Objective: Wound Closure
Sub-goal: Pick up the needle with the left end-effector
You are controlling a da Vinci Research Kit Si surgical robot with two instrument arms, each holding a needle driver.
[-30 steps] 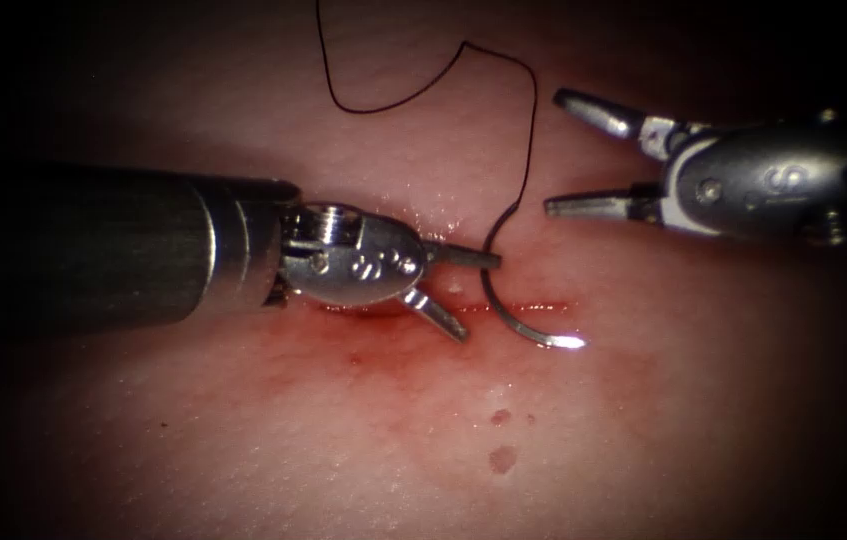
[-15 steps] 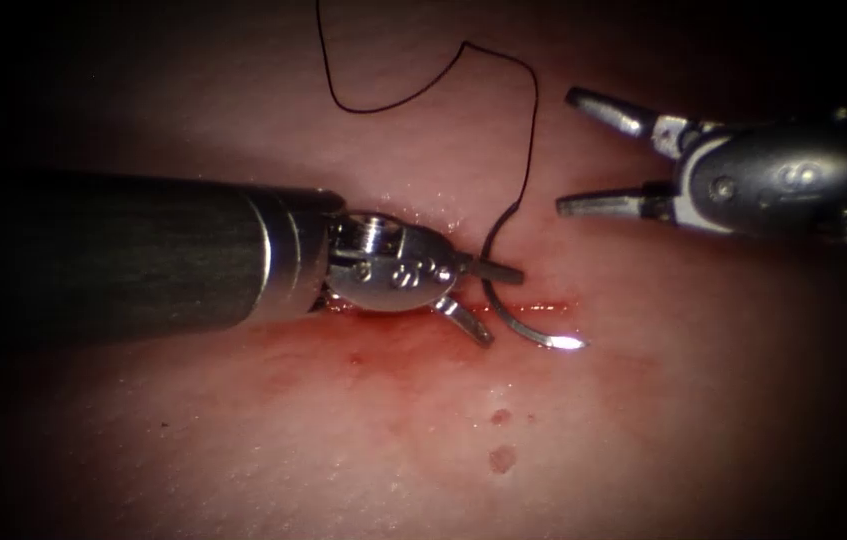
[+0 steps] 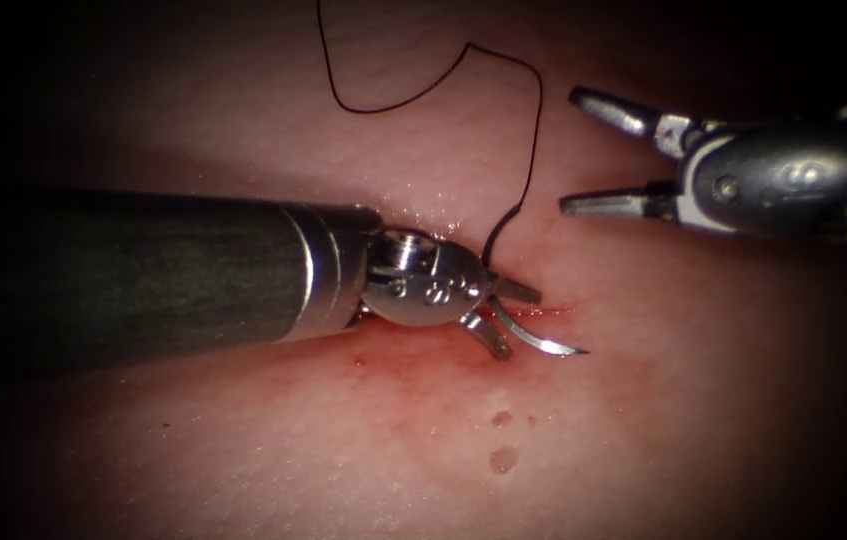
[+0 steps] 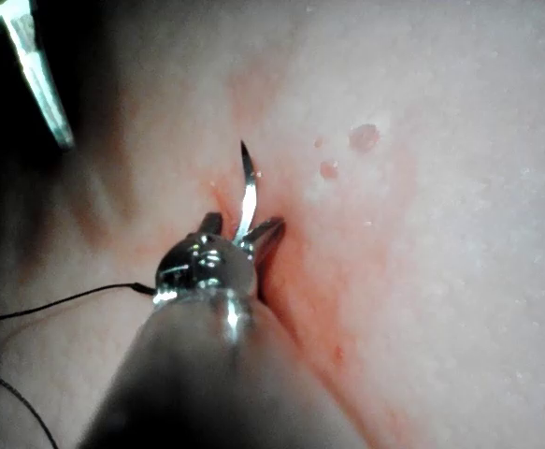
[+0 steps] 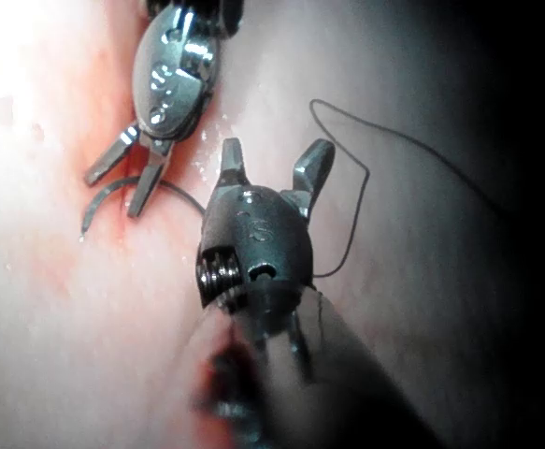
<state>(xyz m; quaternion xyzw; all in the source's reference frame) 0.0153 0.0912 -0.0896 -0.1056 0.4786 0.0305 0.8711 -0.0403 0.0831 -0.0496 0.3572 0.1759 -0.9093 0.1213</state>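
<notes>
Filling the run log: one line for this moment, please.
left pincer: open, straddling needle | right pincer: open, empty | needle: on cut

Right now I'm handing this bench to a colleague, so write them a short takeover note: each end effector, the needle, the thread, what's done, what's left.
Left end effector: jaws open, straddling the needle's mid-curve, not yet closed on it; holds nothing.
Right end effector: jaws open, holds nothing, poised above and right of the cut.
Needle: lies across the cut on the tissue, tip free, pointing right; I cannot tell whether any part is in the tissue.
Thread: loose, trailing up from the needle's tail.
Red fluid: smeared along and around the cut.
Done: no stitch visible. Left: the closure itself.
</notes>
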